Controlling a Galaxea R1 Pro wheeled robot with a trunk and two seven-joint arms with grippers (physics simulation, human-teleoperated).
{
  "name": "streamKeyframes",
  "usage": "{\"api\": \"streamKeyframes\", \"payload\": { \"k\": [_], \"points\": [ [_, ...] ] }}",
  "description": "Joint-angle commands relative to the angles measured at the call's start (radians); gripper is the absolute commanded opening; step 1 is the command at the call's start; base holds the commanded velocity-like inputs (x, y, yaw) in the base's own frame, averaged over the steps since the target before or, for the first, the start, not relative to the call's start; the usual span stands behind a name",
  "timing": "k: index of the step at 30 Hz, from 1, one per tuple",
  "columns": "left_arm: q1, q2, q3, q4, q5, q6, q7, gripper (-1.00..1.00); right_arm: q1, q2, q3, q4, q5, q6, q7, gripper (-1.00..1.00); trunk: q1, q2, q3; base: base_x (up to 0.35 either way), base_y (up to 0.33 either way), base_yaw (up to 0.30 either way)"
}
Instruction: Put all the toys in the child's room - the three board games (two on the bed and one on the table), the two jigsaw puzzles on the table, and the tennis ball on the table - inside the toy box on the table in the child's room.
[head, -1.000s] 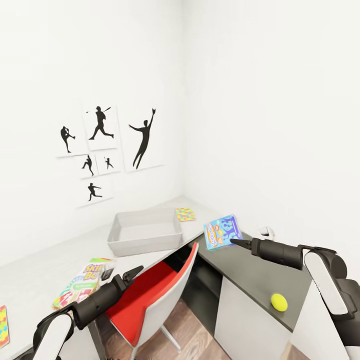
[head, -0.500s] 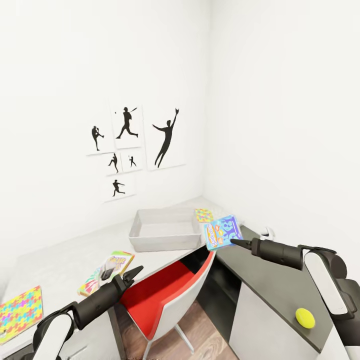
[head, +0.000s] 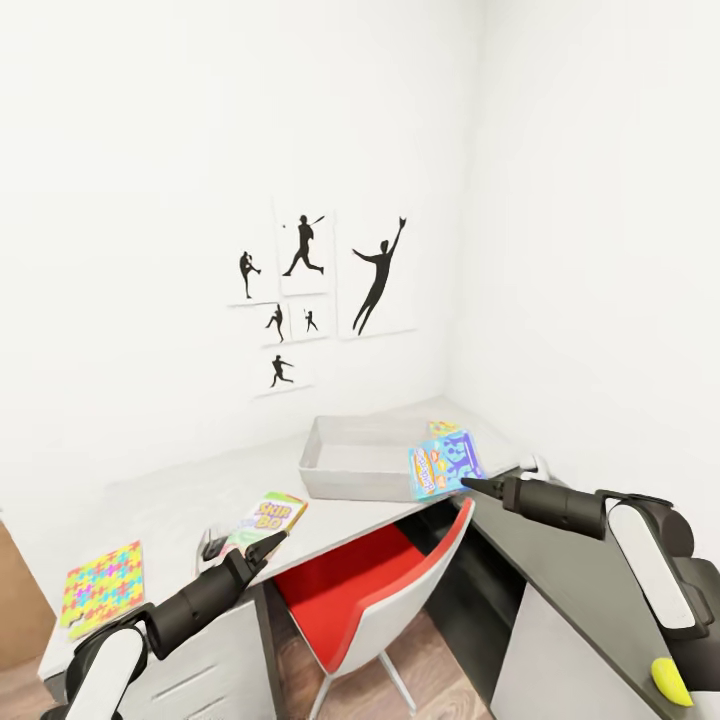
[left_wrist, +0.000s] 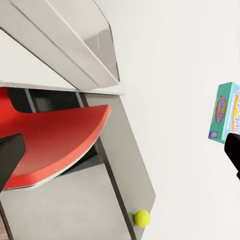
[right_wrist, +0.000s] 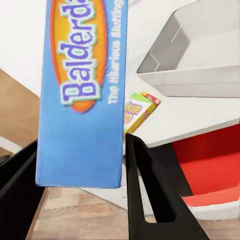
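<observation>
- Pale grey-white table (head: 190, 505) along a white wall, meeting a lower dark grey desk (head: 580, 590) at the room's corner; red-seated chair (head: 365, 590) tucked between them.
- Light grey toy box (head: 345, 478) near the table's far end, open-topped, nothing seen inside from the head view.
- Multicoloured jigsaw puzzle (head: 100, 588) flat at the table's near end; a second, partly hidden, just beyond the toy box (head: 441, 428).
- Blue board game (head: 445, 464) pinched by its edge in the right gripper (head: 468, 486), held upright in the air well short of the toy box, not yet over it.
- Skip-Bo box (head: 268, 516) flat on the table, just ahead of the left gripper (head: 262, 548); fingers apart, holding nothing.
- Yellow tennis ball (head: 668, 680) on the dark desk, well apart from the toy box.
- Step in hand, apparently: carrying the blue game to the box. Next move calls for driving closer to the table to bring the game over the box, then releasing.
</observation>
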Motion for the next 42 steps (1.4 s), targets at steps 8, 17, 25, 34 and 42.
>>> {"api": "streamKeyframes", "payload": {
  "k": [8, 17, 25, 34, 42],
  "points": [
    [-0.001, 0.0, 0.001, 0.001, -0.005, 0.005, -0.004, 1.0, 0.001, 0.0, -0.001, 0.0, 0.003, 0.005, 0.009, -1.0, 0.0, -0.001, 0.0, 0.167, 0.0, 0.198],
    [-0.001, 0.0, 0.001, 0.001, -0.006, 0.004, -0.003, 1.0, 0.001, 0.0, 0.0, -0.002, 0.003, 0.005, 0.009, -1.0, 0.0, -0.001, 0.0, 0.296, 0.0, 0.049],
    [-0.001, 0.0, 0.001, 0.001, -0.006, 0.004, -0.003, 1.0, 0.001, 0.0, 0.0, -0.003, 0.004, 0.005, 0.009, -1.0, 0.0, -0.001, 0.0, 0.327, 0.0, 0.008],
    [-0.001, 0.0, 0.001, 0.001, -0.006, 0.004, -0.002, 1.0, 0.001, 0.0, -0.001, -0.003, 0.004, 0.005, 0.009, -1.0, 0.0, -0.001, 0.0, 0.332, 0.0, 0.001],
    [-0.001, -0.001, 0.001, 0.001, -0.006, 0.004, -0.001, 1.0, 0.001, 0.0, -0.001, -0.004, 0.004, 0.005, 0.009, -1.0, 0.0, -0.001, 0.0, 0.295, 0.0, 0.0]
  ]
}}
